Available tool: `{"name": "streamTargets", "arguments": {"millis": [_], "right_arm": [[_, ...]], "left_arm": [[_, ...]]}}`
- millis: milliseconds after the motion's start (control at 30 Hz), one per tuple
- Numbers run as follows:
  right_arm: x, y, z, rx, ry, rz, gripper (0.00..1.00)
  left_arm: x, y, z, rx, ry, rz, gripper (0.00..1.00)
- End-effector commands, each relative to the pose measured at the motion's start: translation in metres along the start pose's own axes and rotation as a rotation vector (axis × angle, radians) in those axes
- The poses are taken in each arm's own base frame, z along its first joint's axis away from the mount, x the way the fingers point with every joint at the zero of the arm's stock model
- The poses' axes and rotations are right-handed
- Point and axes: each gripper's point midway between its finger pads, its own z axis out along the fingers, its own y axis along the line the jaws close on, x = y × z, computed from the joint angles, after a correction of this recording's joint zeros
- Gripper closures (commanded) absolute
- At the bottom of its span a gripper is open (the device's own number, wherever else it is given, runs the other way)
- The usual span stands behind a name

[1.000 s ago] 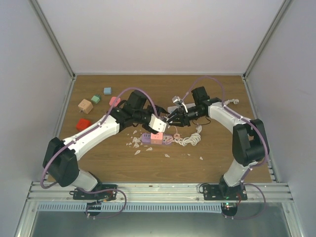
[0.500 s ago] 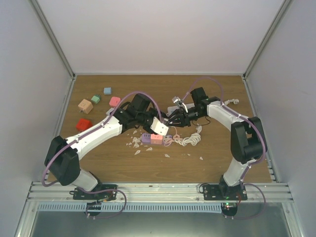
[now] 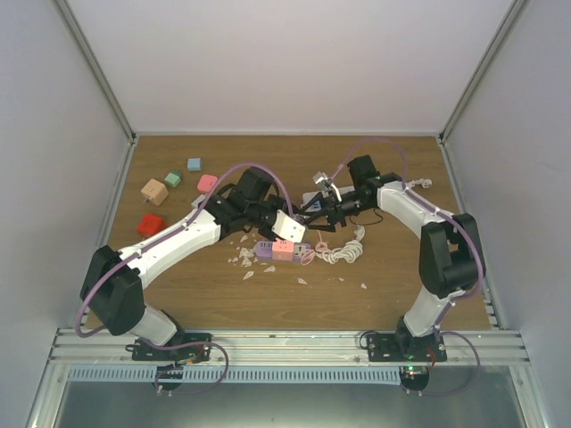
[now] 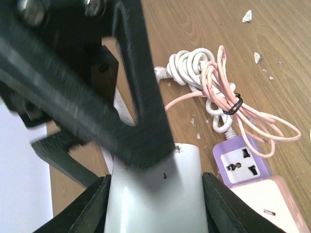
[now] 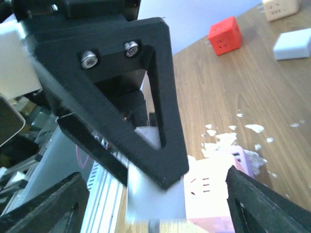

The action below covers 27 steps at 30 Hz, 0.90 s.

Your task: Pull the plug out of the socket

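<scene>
While the left gripper (image 4: 155,206) pinches the plug (image 4: 158,179), the right gripper (image 5: 155,208) gapes empty; socket (image 3: 278,251) at 6 o'clock, maybe not free yet.

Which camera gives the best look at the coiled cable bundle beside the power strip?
The left wrist view: the coiled cable bundle sits mid-frame, white and pink cords held by a black tie. The top external view shows it only as a small pale tangle right of the power strip. The right wrist view doesn't show it.
</scene>
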Motion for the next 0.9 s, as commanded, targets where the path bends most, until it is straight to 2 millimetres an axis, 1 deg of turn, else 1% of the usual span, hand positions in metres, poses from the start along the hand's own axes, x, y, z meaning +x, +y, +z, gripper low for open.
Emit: {"name": "streamTargets", "arguments": {"millis": [0,67,133,233,300,433,500,633,733,767,867], "right_arm": [[-0.024,0.002,-0.030,0.134,-0.031,-0.114,0.17],[-0.030,0.000,-0.045,0.204,-0.050,-0.141,0.11],[-0.032,-0.002,-0.056,0.270,-0.057,-0.176,0.08],[-0.032,0.001,-0.064,0.334,-0.048,-0.231,0.06],[-0.028,0.003,-0.065,0.364,-0.042,-0.250,0.06],[-0.016,0.008,-0.065,0.393,-0.032,-0.275,0.05],[-0.008,0.007,-0.065,0.412,-0.018,-0.277,0.05],[0.002,0.005,-0.067,0.453,0.000,-0.291,0.05],[0.007,0.002,-0.068,0.475,0.013,-0.302,0.04],[0.008,0.000,-0.067,0.477,0.018,-0.304,0.04],[0.016,-0.004,-0.065,0.483,0.034,-0.305,0.04]], "left_arm": [[-0.005,0.035,-0.028,-0.098,-0.065,-0.097,0.76],[0.002,0.040,-0.038,-0.109,-0.067,-0.155,0.77],[0.015,0.042,-0.049,-0.117,-0.058,-0.221,0.78],[0.039,0.033,-0.067,-0.115,-0.055,-0.315,0.78],[0.058,0.022,-0.080,-0.118,-0.029,-0.360,0.78],[0.096,-0.006,-0.104,-0.129,0.031,-0.431,0.79],[0.111,-0.025,-0.111,-0.122,0.054,-0.459,0.79],[0.137,-0.063,-0.119,-0.086,0.112,-0.498,0.79],[0.149,-0.083,-0.124,-0.057,0.125,-0.527,0.80],[0.158,-0.089,-0.127,-0.062,0.136,-0.543,0.80],[0.180,-0.107,-0.125,-0.051,0.178,-0.573,0.79]]}}
